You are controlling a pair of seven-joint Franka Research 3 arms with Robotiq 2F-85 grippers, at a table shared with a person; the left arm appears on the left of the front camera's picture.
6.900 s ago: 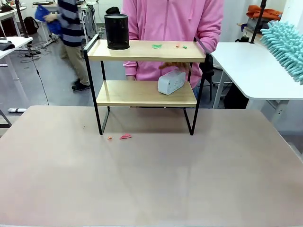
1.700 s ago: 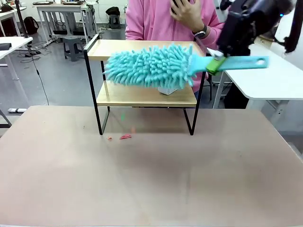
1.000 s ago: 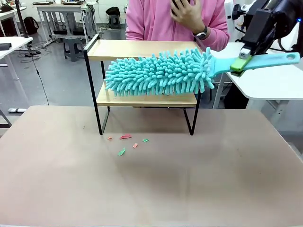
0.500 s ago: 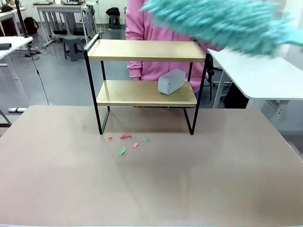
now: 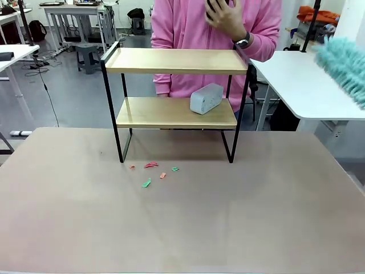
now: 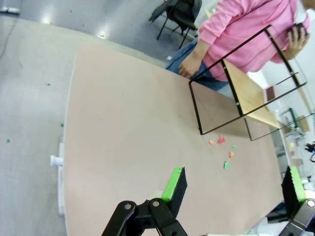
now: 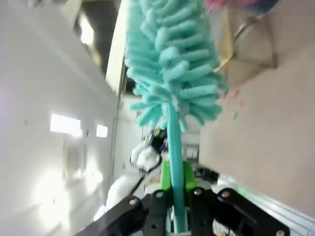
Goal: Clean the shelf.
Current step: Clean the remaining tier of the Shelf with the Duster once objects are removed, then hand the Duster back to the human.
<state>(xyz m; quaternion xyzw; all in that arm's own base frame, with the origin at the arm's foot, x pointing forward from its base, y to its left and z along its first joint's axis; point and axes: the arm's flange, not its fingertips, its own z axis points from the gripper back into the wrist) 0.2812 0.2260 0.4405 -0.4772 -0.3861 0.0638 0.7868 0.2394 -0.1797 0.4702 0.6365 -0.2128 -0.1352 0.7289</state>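
left gripper [image 6: 235,186]: black links, green pads | right gripper [image 7: 173,181]: same (blurred) | person [image 5: 182,34]: pink top, dark wristwatch [image 5: 244,40]

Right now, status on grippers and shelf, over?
Left gripper open. Right gripper shut on duster, away from shelf. White box on lower board. Scraps on table.

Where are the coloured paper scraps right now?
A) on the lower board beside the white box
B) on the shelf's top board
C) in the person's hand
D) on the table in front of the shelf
D: the scraps lie on the table, just in front of the shelf near its left legs, while the lower board carries the white box.
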